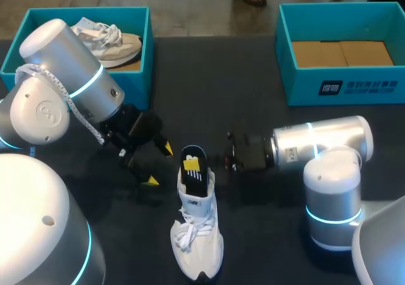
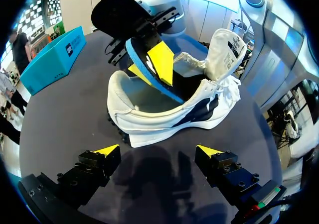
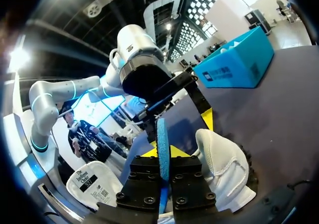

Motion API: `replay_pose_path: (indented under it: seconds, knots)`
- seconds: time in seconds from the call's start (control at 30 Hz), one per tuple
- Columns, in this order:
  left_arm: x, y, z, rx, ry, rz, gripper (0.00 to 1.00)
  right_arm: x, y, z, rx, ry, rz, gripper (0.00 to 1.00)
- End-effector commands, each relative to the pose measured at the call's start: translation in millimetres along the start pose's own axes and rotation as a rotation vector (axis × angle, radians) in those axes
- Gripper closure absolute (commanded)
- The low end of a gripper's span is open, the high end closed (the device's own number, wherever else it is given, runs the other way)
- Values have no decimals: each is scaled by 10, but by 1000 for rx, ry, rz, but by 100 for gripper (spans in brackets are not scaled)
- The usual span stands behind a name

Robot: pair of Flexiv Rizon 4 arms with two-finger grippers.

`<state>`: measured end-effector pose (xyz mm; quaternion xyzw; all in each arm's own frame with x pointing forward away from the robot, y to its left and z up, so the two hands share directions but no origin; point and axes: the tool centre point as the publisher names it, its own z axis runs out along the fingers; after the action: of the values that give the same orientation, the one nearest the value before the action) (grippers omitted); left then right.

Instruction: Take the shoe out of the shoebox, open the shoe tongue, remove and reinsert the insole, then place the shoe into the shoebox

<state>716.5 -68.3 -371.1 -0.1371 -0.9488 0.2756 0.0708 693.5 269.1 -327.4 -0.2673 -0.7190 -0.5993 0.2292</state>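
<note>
The right claw (image 3: 162,155) is clamped on the insole (image 1: 193,168): both fingers press its faces from two sides, with the blue edge running up between them. The insole stands tilted, its lower end down inside the shoe (image 1: 197,234) and its upper end well above the collar. A yellow fingertip sits on its dark face.

The white shoe rests sole-down on the dark table (image 1: 209,88), directly under and just ahead of the right claw. Its tongue (image 2: 227,45) is pulled up and back toward the toe, above the loose laces (image 1: 188,234).

The left claw (image 1: 159,164) hangs low with its fingers spread apart and nothing between them. The shoe lies side-on just ahead of it, near but not touching, with a strip of bare tabletop between. From this claw, the raised insole and the right claw's fingers stand over the shoe's opening and block the way into it.

Behind the left claw, beyond its arm, a teal shoebox (image 1: 149,50) holds a second pale shoe (image 1: 107,41). Another teal shoebox (image 1: 342,85) with a brown cardboard floor stands well apart from the right claw, out to that arm's far side.
</note>
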Motion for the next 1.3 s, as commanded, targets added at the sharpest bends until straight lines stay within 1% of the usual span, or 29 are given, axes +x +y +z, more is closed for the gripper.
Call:
replay_pose_path:
  seconds: [0.03, 0.3, 0.4, 0.5, 0.53, 0.57, 0.63, 0.7, 0.8, 0.93, 1.0, 1.03, 1.07, 1.17, 1.3]
  knots:
    - [3, -4, 1, -2, -1, 0, 0, -10, -88, 24, -4, 4, 14, 100]
    - [3, -4, 1, -2, -1, 0, 0, 62, -313, 45, 9, 6, 66, 100]
    - [3, -4, 1, -2, -1, 0, 0, 71, -334, 42, 12, 7, 73, 100]
    - [3, -4, 1, -2, -1, 0, 0, 94, -283, 27, 7, 4, 57, 100]
    - [3, -4, 1, -2, -1, 0, 0, 98, -259, 26, 4, 3, 48, 90]
    - [3, -4, 1, -2, -1, 0, 0, 102, -232, 26, 5, 2, 38, 73]
    - [3, -4, 1, -2, -1, 0, 0, 104, -175, 28, 9, -3, 20, 62]
    - [3, -4, 1, -2, -1, 0, 0, 100, -127, 27, 12, -7, 8, 56]
    - [3, -4, 1, -2, -1, 0, 0, 96, -70, 19, 12, -11, -6, 57]
    - [3, -4, 1, -2, -1, 0, 0, 72, -39, 12, 12, -13, -12, 61]
    - [3, -4, 1, -2, -1, 0, 0, 55, -29, 8, 10, -15, -14, 72]
    - [3, -4, 1, -2, -1, 0, 0, 48, -25, 4, 8, -16, -15, 88]
    - [3, -4, 1, -2, -1, 0, 0, 43, -24, 2, 6, -16, -15, 100]
    - [3, -4, 1, -2, -1, 0, 0, -5, -46, -1, -1, -16, -4, 100]
    - [3, -4, 1, -2, -1, 0, 0, -46, -133, 24, -2, -11, 29, 100]
